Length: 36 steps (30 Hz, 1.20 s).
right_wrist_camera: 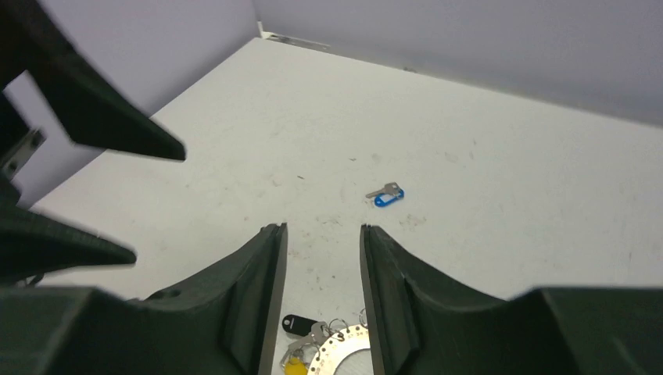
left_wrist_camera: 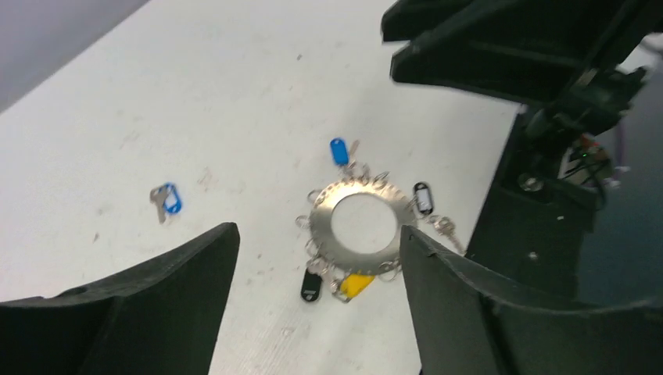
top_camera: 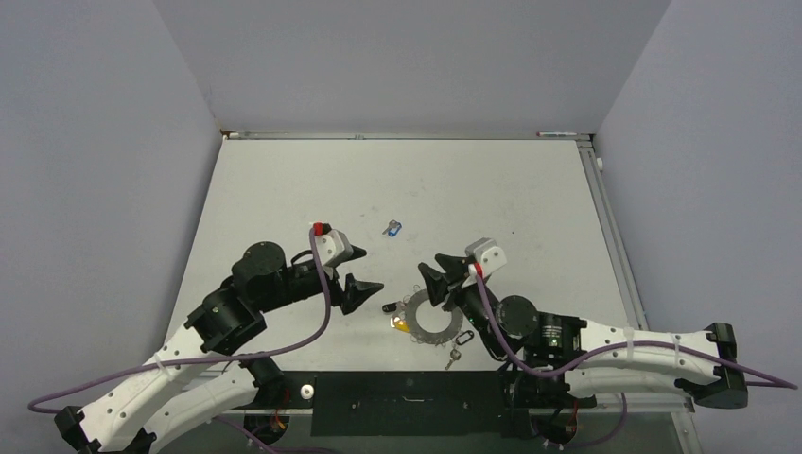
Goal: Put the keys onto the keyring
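**Item 1: L gripper** (top_camera: pixel 369 293). You're looking at it hanging well above the table (top_camera: pixel 284 189), at abt 9–10 o'clock from the keyring (top_camera: pixel 414 320), near but not touching. Its fingers (left_wrist_camera: pixel 156 312) are standing wide apart and gripping nothing.

**Item 2: loose blue key** (top_camera: pixel 392 228). It's lying flat on the table at abt 11 o'clock from the keyring, well apart from it and from both grippers. Blue head, silver blade.

**Item 3: keyring.** It's lying flat toward the table's 6 o'clock edge, btwn the two grippers. Flat silvery hoop w/ a round hole in the middle.

**Item 4: keys round the keyring.**
- Yellow-head key (top_camera: pixel 401 324) is sitting at abt 8 o'clock on the rim.
- Black tag (top_camera: pixel 389 306) is sitting at abt 10.
- Second black tag (top_camera: pixel 463 338) is sitting at abt 4.
- Bare silver key (top_camera: pixel 454 357) is lying just past it, at abt 5.
- Blue-head key (left_wrist_camera: pixel 338 151) is lying against the rim in the L wrist view.

All are touching or just beside the rim. You can't tell whether they're threaded on.

**Item 5: R gripper** (top_camera: pixel 430 274). It's hanging over the keyring's 12 o'clock edge, pointing toward the L gripper. Its fingers (right_wrist_camera: pixel 258 297) are standing a narrow gap apart, part open, w/ nothing btwn them. Bare table is showing through the gap.
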### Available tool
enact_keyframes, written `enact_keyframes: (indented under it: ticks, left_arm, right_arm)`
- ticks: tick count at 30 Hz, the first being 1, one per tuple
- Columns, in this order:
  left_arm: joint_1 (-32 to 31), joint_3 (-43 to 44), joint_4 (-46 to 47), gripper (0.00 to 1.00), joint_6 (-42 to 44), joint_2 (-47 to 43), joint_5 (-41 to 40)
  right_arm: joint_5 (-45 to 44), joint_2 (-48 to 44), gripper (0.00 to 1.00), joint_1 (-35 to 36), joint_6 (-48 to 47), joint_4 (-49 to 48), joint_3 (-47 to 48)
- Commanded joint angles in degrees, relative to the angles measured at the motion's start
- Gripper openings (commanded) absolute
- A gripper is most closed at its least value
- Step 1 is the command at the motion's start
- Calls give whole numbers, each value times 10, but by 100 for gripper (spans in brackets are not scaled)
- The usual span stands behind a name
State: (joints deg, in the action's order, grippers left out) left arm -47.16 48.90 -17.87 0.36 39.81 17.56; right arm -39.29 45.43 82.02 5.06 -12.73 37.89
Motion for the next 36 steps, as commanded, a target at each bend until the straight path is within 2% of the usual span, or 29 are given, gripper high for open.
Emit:
enact_keyframes:
  ticks: [1, 3, 6, 9, 12, 15, 20, 23, 25, 28, 36]
  left_arm:
    - [2, -58, 33, 75, -6, -4, -127]
    - [7, -68, 42, 78, -10, 6, -162]
    - [32, -64, 40, 80, -26, 31, -186]
    - [56, -69, 48, 81, -55, 47, -193]
    - [77, -86, 59, 81, -80, 55, -182]
    - [80, -86, 56, 80, -83, 60, -176]
    - [80, -86, 56, 80, -83, 71, -176]
    - [80, -86, 56, 79, -82, 78, -176]
    - [80, -86, 57, 79, -81, 81, -176]
    - [80, -83, 56, 78, -80, 81, -164]
    - [79, -87, 56, 77, -79, 62, -166]
  right_arm:
    - [-45, 47, 42, -121, 238, 253, 70]
    - [88, 76, 46, -244, 303, 326, 89]
    - [257, 109, 55, -395, 319, 352, 86]
    - [317, 159, 62, -439, 320, 392, 101]
    - [310, 221, 61, -440, 345, 441, 128]
    - [320, 257, 51, -433, 383, 454, 132]
    - [296, 270, 50, -379, 459, 429, 116]
    - [268, 289, 49, -347, 492, 449, 126]
    - [256, 304, 46, -335, 512, 459, 131]
    - [247, 320, 40, -332, 535, 459, 129]
    - [218, 369, 39, -334, 531, 460, 137]
